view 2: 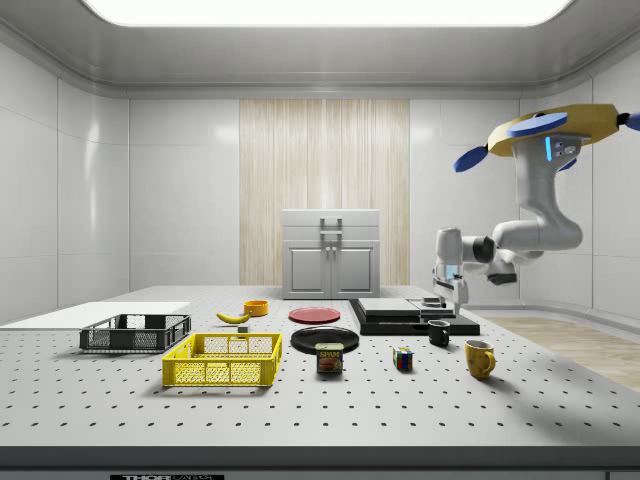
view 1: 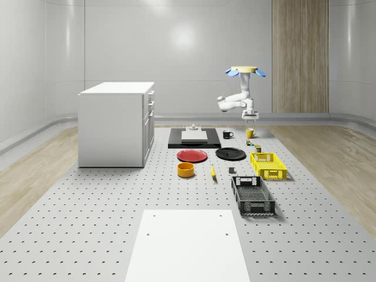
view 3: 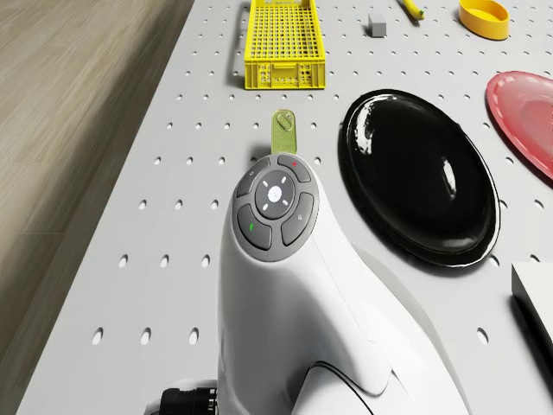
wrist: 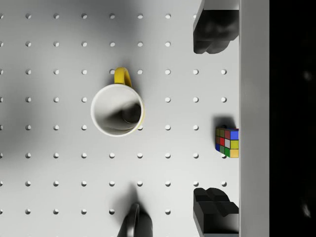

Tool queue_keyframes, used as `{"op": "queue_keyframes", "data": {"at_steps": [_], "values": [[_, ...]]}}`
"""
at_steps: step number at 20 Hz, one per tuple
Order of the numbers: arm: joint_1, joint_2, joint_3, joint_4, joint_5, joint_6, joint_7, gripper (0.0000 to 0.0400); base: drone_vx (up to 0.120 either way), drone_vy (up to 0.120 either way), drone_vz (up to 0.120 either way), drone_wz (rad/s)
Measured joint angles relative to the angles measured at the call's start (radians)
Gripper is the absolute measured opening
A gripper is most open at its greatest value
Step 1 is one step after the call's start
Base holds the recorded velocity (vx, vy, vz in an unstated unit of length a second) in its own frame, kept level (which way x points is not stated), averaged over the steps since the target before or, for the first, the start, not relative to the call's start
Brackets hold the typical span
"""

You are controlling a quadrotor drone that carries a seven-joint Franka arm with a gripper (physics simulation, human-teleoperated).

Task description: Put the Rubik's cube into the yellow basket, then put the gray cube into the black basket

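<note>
One wide-spread end effector (wrist: 216, 127) above the yellow mug (wrist: 117, 108); Rubik's cube (wrist: 227, 142) just beside.

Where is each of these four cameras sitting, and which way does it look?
Whole-scene view: high beyond the table's end, looking down its length; drone, arm and claw hover at the far end.
Side view: low beside the table, looking across; the drone hovers at this view's right.
Drone view: on the drone's body, looking forward and down over the white arm to the yellow mesh basket.
Wrist view: looking straight down between open dark fingers at the yellow mug.
Shared: side and wrist views both show the multicoloured Rubik's cube.
</note>
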State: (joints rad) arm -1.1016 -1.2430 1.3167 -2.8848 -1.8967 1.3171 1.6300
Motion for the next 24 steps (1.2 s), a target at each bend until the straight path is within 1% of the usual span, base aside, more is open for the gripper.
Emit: {"op": "queue_keyframes", "data": {"at_steps": [3, 6, 7, 12, 16, 18, 24], "values": [[-0.004, -0.013, 0.003, 0.001, 0.006, 0.012, 0.004, 0.0400, 0.000, 0.000, -0.120, 0.000], [-0.007, -0.025, 0.006, 0.002, 0.012, 0.023, 0.007, 0.0400, 0.000, -0.107, -0.120, 0.000], [-0.009, -0.029, 0.008, 0.002, 0.014, 0.027, 0.008, 0.0400, 0.040, 0.000, -0.120, 0.000], [-0.014, -0.049, 0.012, 0.003, 0.024, 0.045, 0.013, 0.0400, 0.120, 0.000, -0.120, 0.000], [-0.018, -0.064, 0.016, 0.004, 0.031, 0.059, 0.017, 0.0400, 0.090, -0.110, -0.120, 0.000], [-0.020, -0.071, 0.017, 0.004, 0.034, 0.066, 0.019, 0.0400, 0.020, -0.020, -0.120, 0.000], [-0.026, -0.093, 0.022, 0.006, 0.044, 0.086, 0.024, 0.0400, 0.120, 0.000, 0.000, 0.000]]}}
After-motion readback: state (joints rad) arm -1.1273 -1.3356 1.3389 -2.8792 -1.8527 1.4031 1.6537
